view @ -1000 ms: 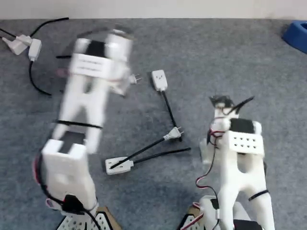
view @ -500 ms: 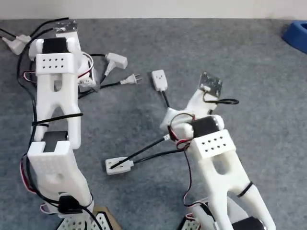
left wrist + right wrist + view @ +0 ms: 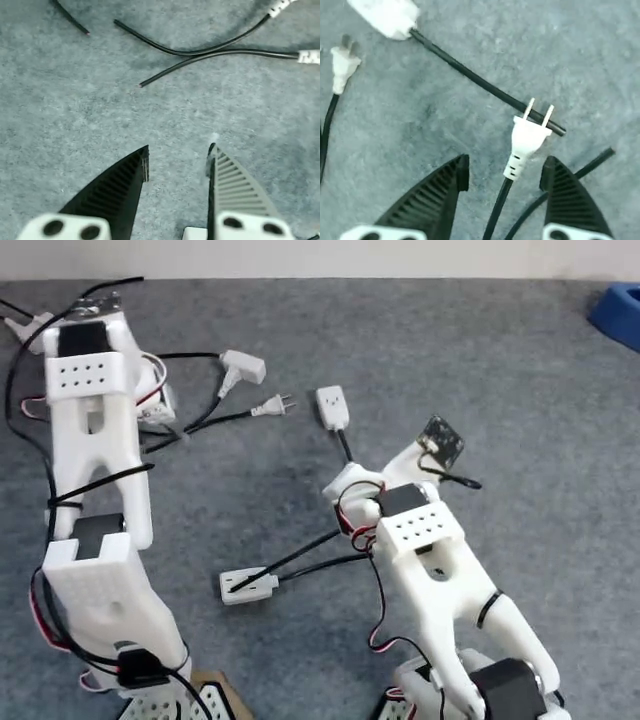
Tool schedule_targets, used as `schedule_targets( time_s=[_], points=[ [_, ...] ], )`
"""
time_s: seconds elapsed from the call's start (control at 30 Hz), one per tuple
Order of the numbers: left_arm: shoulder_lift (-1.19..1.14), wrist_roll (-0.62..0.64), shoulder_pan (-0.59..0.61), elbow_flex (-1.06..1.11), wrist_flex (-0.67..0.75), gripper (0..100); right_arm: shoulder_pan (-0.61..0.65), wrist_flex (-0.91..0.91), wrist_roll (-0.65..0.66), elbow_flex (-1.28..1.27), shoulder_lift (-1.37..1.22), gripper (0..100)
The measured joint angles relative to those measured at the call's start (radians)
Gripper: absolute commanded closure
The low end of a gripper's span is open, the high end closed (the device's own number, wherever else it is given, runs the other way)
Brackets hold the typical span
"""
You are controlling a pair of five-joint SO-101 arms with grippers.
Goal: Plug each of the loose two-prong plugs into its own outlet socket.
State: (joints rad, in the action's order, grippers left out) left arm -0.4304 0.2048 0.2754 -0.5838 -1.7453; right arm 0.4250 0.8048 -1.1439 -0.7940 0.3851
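A white two-prong plug [image 3: 526, 138] on a black cord lies on the grey carpet, prongs pointing away, between the fingers of my open right gripper [image 3: 506, 161]. In the high view that gripper [image 3: 346, 488] sits mid-table over the cord running to a white outlet socket [image 3: 333, 406]. A second loose plug [image 3: 274, 405] lies left of that socket, and it also appears in the right wrist view at the upper left. Another socket [image 3: 248, 586] lies near the front. My left gripper [image 3: 178, 150] hangs open above bare carpet at the far left [image 3: 160, 412], close to loose black cords [image 3: 200, 50].
A white angled connector [image 3: 243, 367] with a black cord lies at the back left, and more white connectors [image 3: 35, 332] sit in the far-left corner. A blue object [image 3: 620, 312] stands at the back right edge. Cardboard [image 3: 222, 692] shows at the front.
The left arm has swung leftward, away from the plug beside the back socket. The right arm has reached forward and left, bringing its gripper over the middle plug.
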Motion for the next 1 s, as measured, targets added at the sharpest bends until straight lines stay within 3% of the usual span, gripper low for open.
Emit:
schedule_targets(
  time_s=[0.43,1.0],
  points=[
    [0.000,0.000,0.049,0.000,0.000,80,0.000,-0.043,-0.032,-0.023,-0.014,76.1],
    [0.000,0.000,0.049,0.000,0.000,80,0.054,-0.046,-0.038,0.037,-0.265,76.7]
  ],
)
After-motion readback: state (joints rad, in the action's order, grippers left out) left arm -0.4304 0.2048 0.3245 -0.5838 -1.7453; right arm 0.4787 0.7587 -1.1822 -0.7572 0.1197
